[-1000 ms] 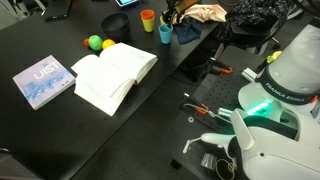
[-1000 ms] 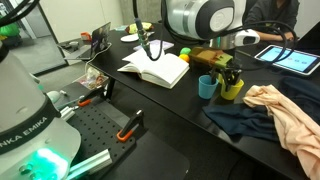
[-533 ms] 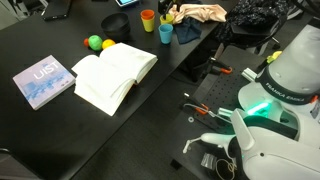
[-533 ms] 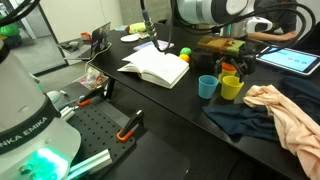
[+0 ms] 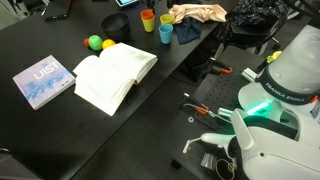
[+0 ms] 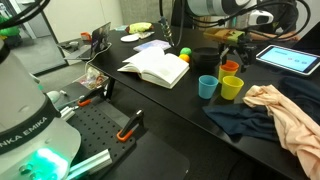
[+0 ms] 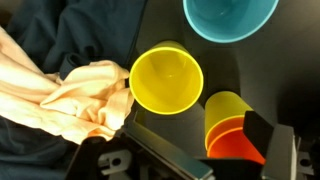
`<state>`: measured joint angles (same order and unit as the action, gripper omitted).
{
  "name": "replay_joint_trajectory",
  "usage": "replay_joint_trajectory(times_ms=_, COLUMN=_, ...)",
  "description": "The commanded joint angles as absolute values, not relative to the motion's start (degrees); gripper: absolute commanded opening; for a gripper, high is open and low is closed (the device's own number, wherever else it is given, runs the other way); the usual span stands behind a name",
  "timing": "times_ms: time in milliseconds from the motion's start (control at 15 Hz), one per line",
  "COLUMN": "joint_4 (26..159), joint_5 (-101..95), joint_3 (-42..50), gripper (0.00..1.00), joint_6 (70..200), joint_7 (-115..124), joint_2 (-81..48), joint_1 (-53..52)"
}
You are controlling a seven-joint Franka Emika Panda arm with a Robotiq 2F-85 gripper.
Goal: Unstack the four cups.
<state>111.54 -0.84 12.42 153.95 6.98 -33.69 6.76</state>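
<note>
Three cup groups stand near the table's front edge. The teal cup (image 6: 207, 86) (image 7: 230, 15) and the yellow cup (image 6: 231, 87) (image 7: 166, 78) stand apart, each on its own. The orange cup (image 6: 231, 67) (image 7: 240, 148) sits nested inside a yellow-green cup (image 7: 224, 108) just behind them, and it also shows in an exterior view (image 5: 147, 16). My gripper (image 6: 232, 44) (image 7: 195, 152) hovers above the cups. It is open and holds nothing. One finger shows next to the orange cup's rim in the wrist view.
A peach cloth (image 6: 280, 110) (image 7: 70, 95) lies on a dark cloth (image 6: 235, 122) right beside the yellow cup. An open book (image 5: 115, 72), a green ball (image 5: 94, 42), a yellow ball (image 5: 108, 44) and a blue book (image 5: 43, 80) lie on the table. A tablet (image 6: 290, 58) lies beyond the cups.
My gripper has let go of the yellow cup, left it standing beside the teal one, and risen above the cups towards the orange stack.
</note>
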Motion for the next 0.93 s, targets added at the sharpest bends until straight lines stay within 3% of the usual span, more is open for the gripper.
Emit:
replay_joint_trajectory(times_ms=0, joint_4=102.5, joint_5=-1.5, joint_3=15.3, gripper=1.00, joint_6=151.8, joint_7=15.8, joint_2=-40.3, joint_1=4.0)
replay_joint_trajectory(times_ms=600, joint_4=91.0, joint_5=-0.8, joint_3=16.5, gripper=1.00, joint_6=147.2, joint_7=23.5, joint_2=-47.6, joint_1=3.0)
replay_joint_trajectory(times_ms=867, joint_4=89.6, joint_5=-0.4, joint_3=15.7, gripper=0.59, joint_6=145.7, joint_7=23.6, joint_2=-48.3, joint_1=3.6)
